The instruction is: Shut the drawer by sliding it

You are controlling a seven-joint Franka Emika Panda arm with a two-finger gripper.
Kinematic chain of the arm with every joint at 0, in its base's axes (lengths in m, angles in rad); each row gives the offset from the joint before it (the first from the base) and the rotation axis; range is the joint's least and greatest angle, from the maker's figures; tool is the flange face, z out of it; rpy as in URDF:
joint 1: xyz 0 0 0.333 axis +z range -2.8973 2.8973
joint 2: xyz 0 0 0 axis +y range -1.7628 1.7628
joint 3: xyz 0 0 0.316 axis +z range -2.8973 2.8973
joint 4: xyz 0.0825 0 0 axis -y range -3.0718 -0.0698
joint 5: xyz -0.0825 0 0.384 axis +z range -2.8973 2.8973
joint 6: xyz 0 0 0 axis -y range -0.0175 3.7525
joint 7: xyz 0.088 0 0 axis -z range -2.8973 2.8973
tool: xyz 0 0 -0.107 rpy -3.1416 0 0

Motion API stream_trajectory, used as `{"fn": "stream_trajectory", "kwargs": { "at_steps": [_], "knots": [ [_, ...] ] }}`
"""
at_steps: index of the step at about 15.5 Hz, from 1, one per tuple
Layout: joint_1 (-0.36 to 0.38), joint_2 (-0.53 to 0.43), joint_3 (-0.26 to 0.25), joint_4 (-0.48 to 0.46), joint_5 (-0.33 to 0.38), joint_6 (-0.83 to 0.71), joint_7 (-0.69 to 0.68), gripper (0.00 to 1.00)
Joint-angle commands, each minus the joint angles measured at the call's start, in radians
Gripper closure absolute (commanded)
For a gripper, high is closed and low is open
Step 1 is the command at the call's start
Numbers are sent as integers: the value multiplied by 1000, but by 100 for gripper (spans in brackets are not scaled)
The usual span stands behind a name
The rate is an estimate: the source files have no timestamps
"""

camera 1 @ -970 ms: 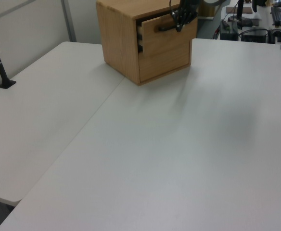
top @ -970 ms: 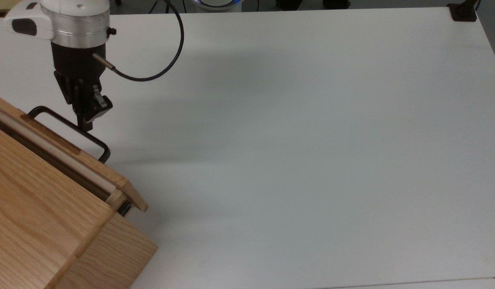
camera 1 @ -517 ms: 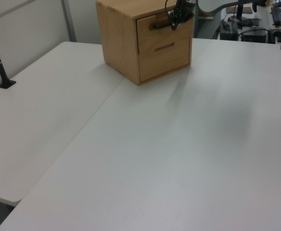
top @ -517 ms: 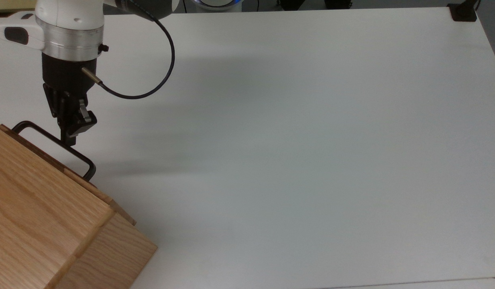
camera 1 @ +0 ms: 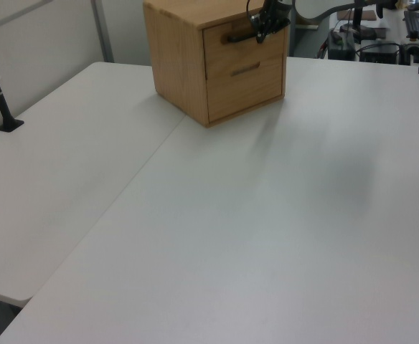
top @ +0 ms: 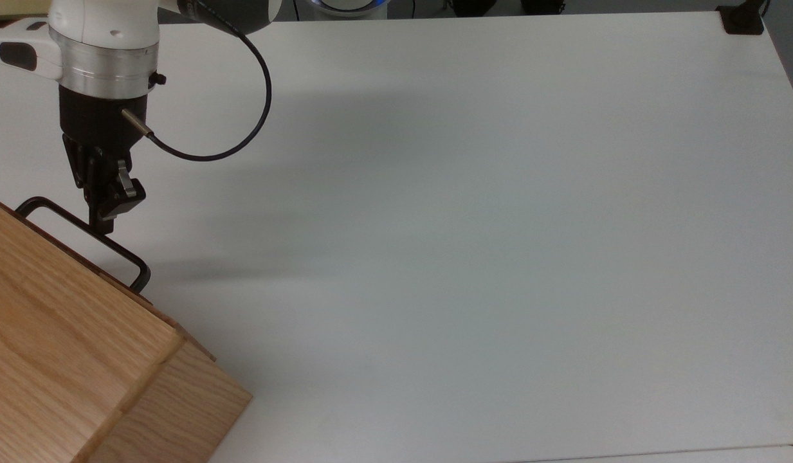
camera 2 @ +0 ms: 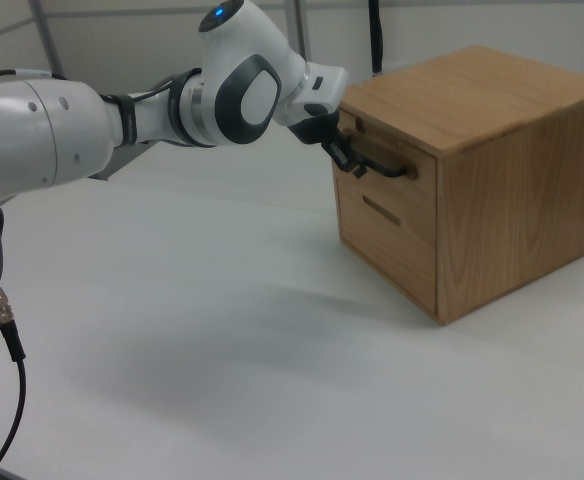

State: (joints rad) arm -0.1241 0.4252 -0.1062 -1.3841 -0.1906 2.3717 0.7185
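I read the drawer (camera 1: pixel 242 43) as fully seated in the cabinet (camera 2: pixel 492 160): in the left view its front panel sits flush with the cabinet face, directly above a second, lower drawer front (camera 1: pixel 247 80). The cabinet stands on the white counter (top: pixel 473 225), at the lower left corner of the top view and at the far end of the counter in the left view.

The drawer's black handle (top: pixel 81 235) projects from the front panel. In the top view I see the hand (top: pixel 103 222) with its tip at the handle bar, near the middle of the bar's length. In the right view the hand (camera 2: pixel 344 160) meets the handle near the middle of the bar. The fingers are together, but I cannot tell whether they grip the bar or only press against it.

A black cable (top: pixel 242 109) loops from the wrist above the counter.
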Motion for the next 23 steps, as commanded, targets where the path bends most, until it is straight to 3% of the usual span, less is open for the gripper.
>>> {"fn": "stream_trajectory", "kwargs": {
  "at_steps": [1, 11, 16, 23],
  "knots": [
    [9, 27, -35, 48, -24, 41, 61, 100],
    [9, 30, -49, 53, -26, 60, 87, 100],
    [23, -9, -33, 24, -75, 6, 72, 100],
    [23, -121, 95, -23, -60, -337, -117, 100]
  ]
}}
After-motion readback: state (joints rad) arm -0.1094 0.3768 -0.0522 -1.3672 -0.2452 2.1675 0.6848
